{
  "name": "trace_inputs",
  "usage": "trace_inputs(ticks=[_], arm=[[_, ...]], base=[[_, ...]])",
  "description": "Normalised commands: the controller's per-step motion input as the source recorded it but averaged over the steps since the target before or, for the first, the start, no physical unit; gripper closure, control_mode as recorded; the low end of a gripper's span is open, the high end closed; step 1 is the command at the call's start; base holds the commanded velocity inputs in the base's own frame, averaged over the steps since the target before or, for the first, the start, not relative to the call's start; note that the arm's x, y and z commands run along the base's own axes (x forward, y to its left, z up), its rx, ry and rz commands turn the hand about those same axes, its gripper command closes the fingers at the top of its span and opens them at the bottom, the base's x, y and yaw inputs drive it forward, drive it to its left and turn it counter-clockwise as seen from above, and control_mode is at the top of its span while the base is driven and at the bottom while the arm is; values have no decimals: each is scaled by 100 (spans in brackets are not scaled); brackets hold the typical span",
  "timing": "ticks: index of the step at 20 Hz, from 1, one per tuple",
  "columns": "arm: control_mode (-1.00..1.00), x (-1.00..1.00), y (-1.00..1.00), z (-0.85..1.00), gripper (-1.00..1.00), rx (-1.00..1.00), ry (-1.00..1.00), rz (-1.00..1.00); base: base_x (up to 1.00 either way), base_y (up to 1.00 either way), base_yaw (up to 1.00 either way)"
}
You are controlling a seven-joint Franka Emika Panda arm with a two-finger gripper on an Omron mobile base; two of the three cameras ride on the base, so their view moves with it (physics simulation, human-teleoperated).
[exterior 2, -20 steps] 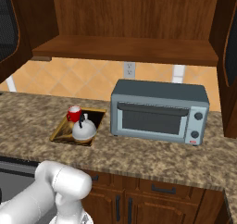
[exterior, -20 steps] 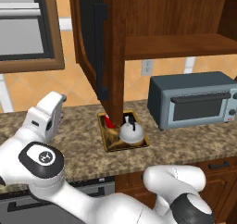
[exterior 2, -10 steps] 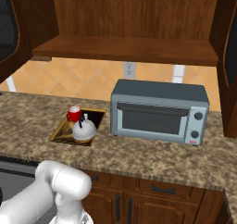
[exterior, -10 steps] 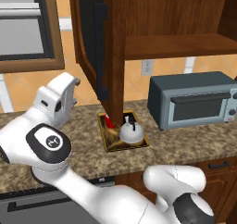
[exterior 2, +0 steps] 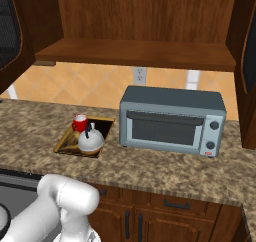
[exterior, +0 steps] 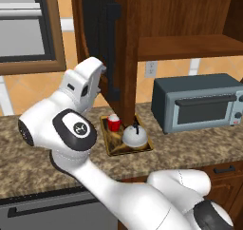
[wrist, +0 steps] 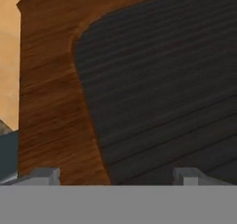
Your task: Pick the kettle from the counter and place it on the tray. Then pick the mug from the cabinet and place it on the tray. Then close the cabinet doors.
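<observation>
The silver kettle (exterior: pixel 134 135) (exterior 2: pixel 91 142) and the red mug (exterior: pixel 113 122) (exterior 2: pixel 80 122) both stand on the gold-rimmed tray (exterior: pixel 110 146) (exterior 2: pixel 65 145) on the granite counter (exterior: pixel 199 148) (exterior 2: pixel 165 171). The cabinet (exterior 2: pixel 135 53) stands open, with its left door (exterior: pixel 102 34) (wrist: pixel 162 89) swung out over the tray. My gripper (exterior: pixel 100 74) (wrist: pixel 118 176) is raised beside that door, facing its dark ribbed panel at close range. Its fingertips (wrist: pixel 46 174) are spread wide with nothing between them. The right door (exterior 2: pixel 245 61) also hangs open.
A grey toaster oven (exterior: pixel 199 105) (exterior 2: pixel 172 121) sits on the counter right of the tray, under the cabinet shelf. A brown-framed window (exterior: pixel 26 29) is at the left. My own arm's wrist (exterior: pixel 71 129) bulks just left of the tray.
My arm has lifted and the hand has swung up and right, close to the left cabinet door. Kettle, mug and tray have not moved.
</observation>
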Motion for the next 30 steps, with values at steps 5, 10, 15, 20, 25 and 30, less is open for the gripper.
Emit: trace_inputs(ticks=[5, 10, 15, 20, 25, 30], arm=[[-100, 0, -76, 34, -100, 0, 0, 0], [-100, 2, -89, 27, -100, 0, 0, 0], [-100, 23, -88, 17, -100, 0, 0, 0], [-100, 44, -79, 8, -100, 0, 0, 2], [-100, 73, -49, 1, -100, 0, 0, 9], [-100, 97, -18, 0, -100, 0, 0, 27]], base=[[0, 0, 0], [0, 0, 0], [0, 0, 0], [0, 0, 0], [0, 0, 0], [0, 0, 0]])
